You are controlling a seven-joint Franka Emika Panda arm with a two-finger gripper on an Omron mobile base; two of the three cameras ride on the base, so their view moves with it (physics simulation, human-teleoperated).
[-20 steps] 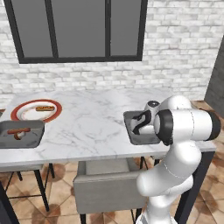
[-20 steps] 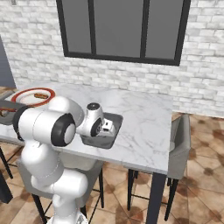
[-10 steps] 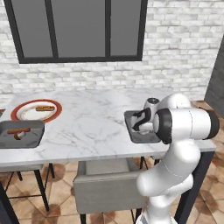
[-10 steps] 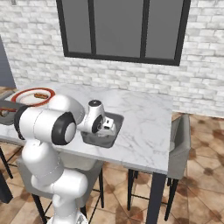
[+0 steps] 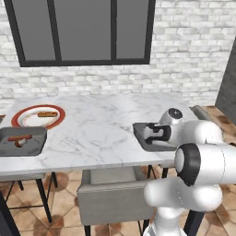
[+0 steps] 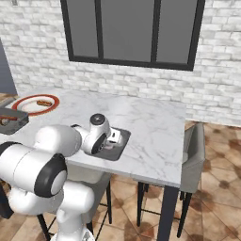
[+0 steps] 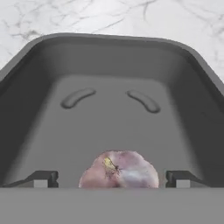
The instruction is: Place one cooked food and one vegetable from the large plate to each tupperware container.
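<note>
A dark grey tupperware container (image 7: 109, 113) lies under my hand, near the table's right front (image 5: 140, 132) (image 6: 116, 150). A purplish round vegetable (image 7: 120, 170) lies on its floor. My gripper (image 7: 111, 179) (image 5: 154, 133) (image 6: 115, 137) hangs low over this tray, open, and one fingertip (image 7: 43, 178) stands clear of the vegetable on each side. The second tupperware container (image 5: 36, 146) (image 6: 13, 123) sits at the table's left front with a brown sausage (image 5: 19, 137) inside. Behind it lies the large plate (image 5: 17, 117) (image 6: 16, 104), red-rimmed, with a brown food piece (image 5: 47, 113) on it.
The marble table (image 5: 97, 133) runs from the left tray to the right one. Grey chairs stand at the front (image 5: 113, 200) and at the right end (image 6: 193, 150). A brick wall with a dark window (image 5: 83, 30) backs the table.
The jaws have spread from partly closed to wide, and the vegetable now lies free in the right tray. The arm has shifted, its elbow now lower.
</note>
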